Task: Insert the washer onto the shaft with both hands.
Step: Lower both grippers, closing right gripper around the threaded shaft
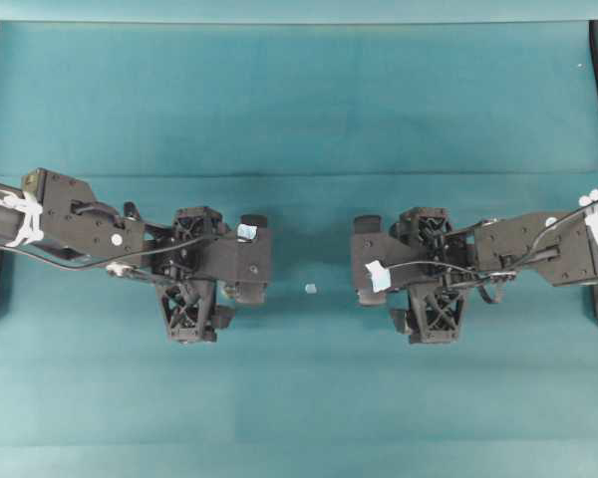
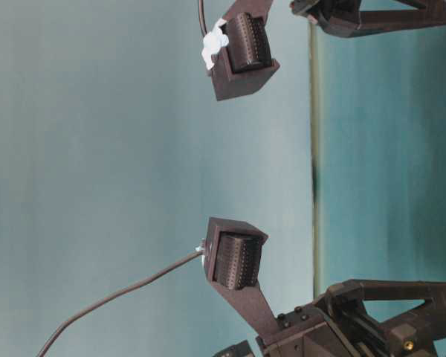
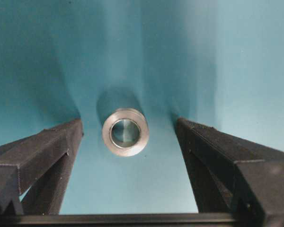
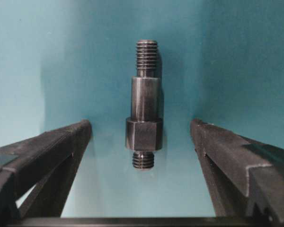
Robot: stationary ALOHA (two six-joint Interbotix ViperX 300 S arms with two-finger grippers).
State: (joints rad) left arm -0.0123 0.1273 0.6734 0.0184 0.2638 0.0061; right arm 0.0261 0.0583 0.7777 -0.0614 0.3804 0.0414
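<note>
1. My left gripper [image 3: 128, 135] is spread wide over the cloth [image 3: 227, 56], the washer [image 3: 125, 132] lying between its fingers, touching neither
2. My right gripper [image 4: 142, 137] is spread too, the shaft [image 4: 145, 118] lying between its fingers, untouched

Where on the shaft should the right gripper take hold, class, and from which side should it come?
Grip the shaft across its smooth middle barrel, probably coming straight down from above. It lies flat on the cloth, lengthwise between the open fingers of the right gripper, so they already straddle it. Leave the longer threaded end free for the washer, and avoid the threads, which offer poorer grip.
</note>
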